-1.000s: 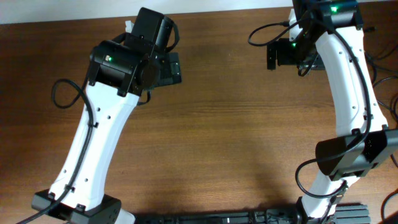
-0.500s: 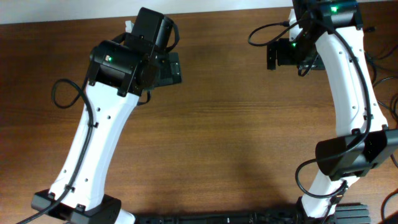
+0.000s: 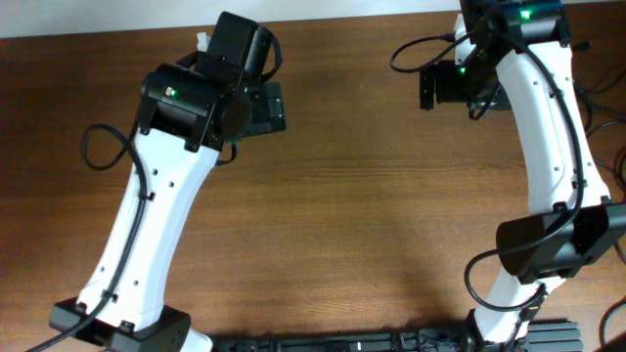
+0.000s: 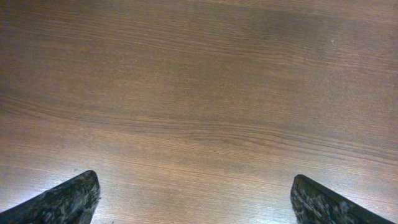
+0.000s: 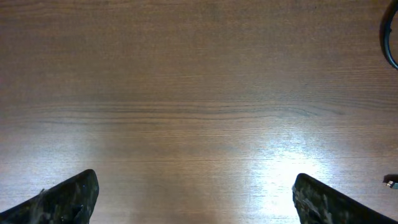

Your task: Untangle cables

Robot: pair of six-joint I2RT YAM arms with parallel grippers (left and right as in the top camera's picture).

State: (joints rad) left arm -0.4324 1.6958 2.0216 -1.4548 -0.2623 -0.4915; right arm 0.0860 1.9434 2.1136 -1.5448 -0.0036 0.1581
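The table (image 3: 372,196) under me is warm brown wood, streaked with fine darker grain and pale patches of glare. My left arm (image 3: 156,215) and right arm (image 3: 553,127) are white shells with black joints, each with a small green light (image 3: 174,93). My left fingers (image 4: 68,199) and right fingers (image 5: 68,199) are black, flecked with grey. A cord (image 5: 385,38) at the far right is black.
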